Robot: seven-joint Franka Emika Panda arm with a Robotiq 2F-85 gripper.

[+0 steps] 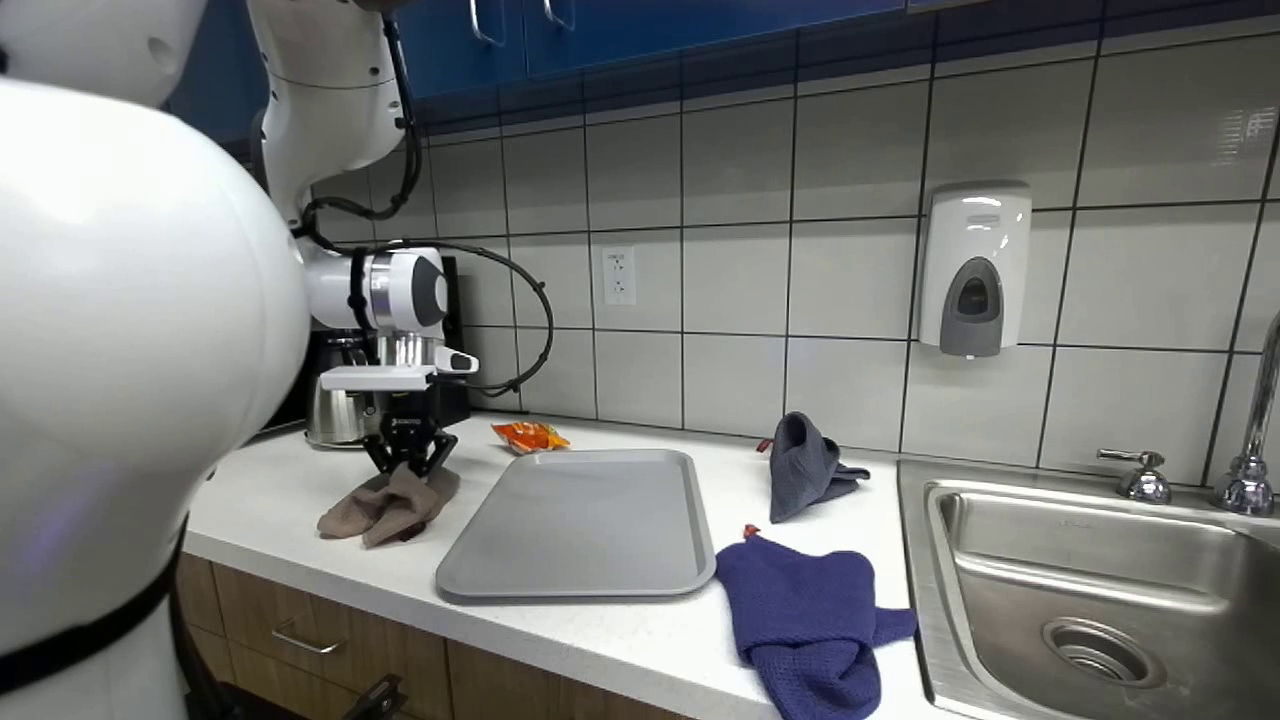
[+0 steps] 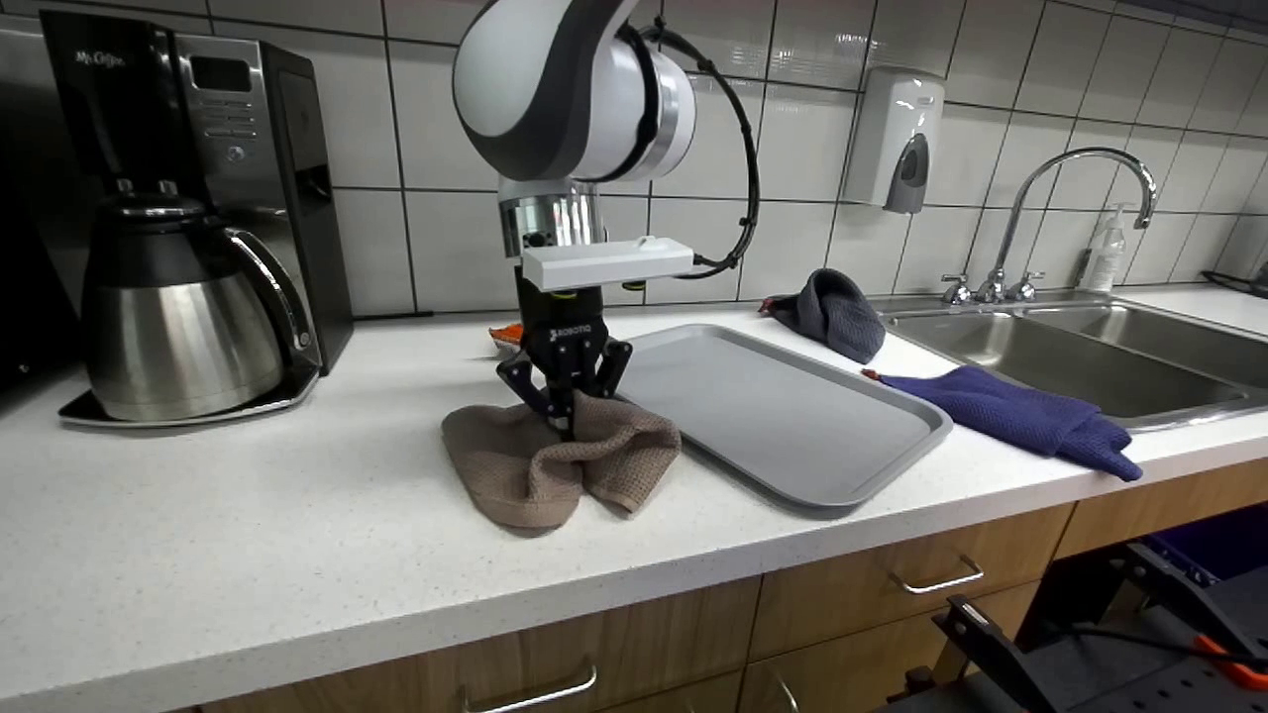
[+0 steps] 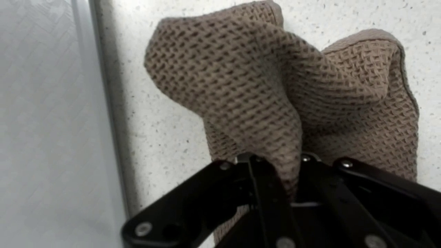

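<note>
2 fingers [image 3: 267, 199] of my gripper [image 3: 278, 158] stand nearly together on a raised fold of the brown cloth [image 2: 515, 480], which fills the narrow gap between them. I judge a bunched ridge suits me better than a flat hem, since it stands tall enough to be squeezed from both sides; the rest of the cloth slumps on the counter [image 3: 168, 148], too limp, I would guess, to hold any shape beyond my pinch. It lies just beside the tray [image 1: 580, 520], apart from it, and I reach down outside the tray's rim, probably so that my fingers have no edge to knock. Across the tray from me are 2 more cloths: the grey cloth [image 1: 800, 470], off the back corner, seems propped on its own folds, while the blue cloth [image 1: 810, 620], close to the front corner, sprawls. An orange packet [image 1: 530, 437] sits just off the tray's back corner on my side. My wrist [image 2: 550, 218] sits above the brown cloth with the gripper pointing straight down, and the arm [image 1: 335, 100] slopes to it from overhead, its cable [image 2: 753, 168] bowing toward the tray.
</note>
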